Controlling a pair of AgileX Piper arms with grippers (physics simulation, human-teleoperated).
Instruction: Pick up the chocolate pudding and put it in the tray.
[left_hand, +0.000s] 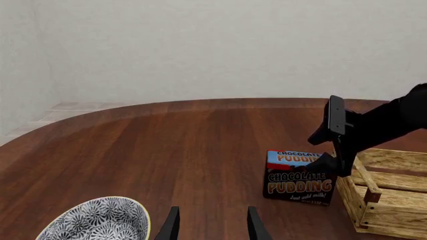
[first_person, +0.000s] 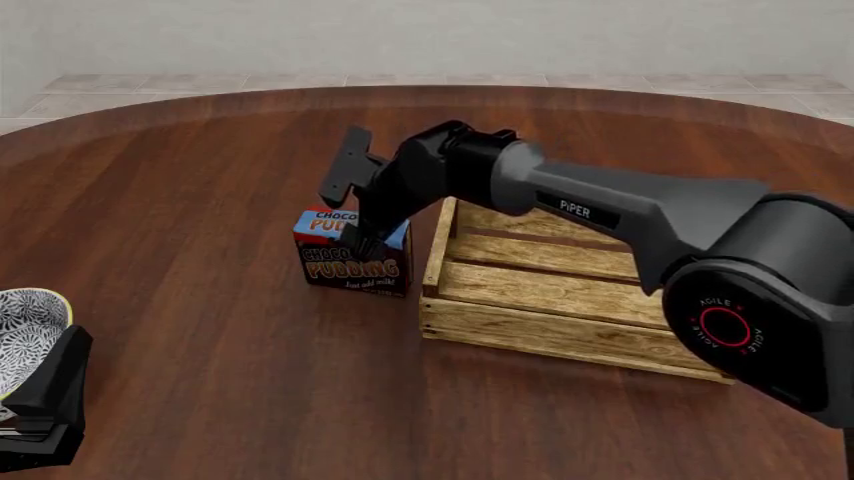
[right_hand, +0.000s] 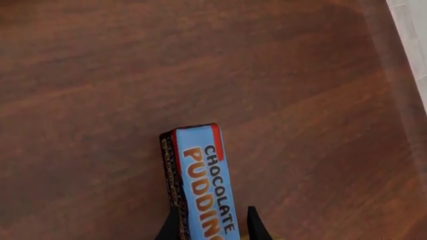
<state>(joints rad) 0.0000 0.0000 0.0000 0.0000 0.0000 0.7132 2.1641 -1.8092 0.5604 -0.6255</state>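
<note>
Partly claw-hidden chocolate pudding (first_person: 350, 262).

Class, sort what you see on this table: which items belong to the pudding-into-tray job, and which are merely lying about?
Belongs to the job:
chocolate pudding
tray
right gripper, fingers either side of the carton

Just lying about:
patterned bowl
left gripper, idle

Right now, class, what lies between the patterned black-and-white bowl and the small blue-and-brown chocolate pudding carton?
Nothing: only bare brown wooden tabletop lies between the patterned bowl and the chocolate pudding carton. The left wrist view shows it best.
</note>
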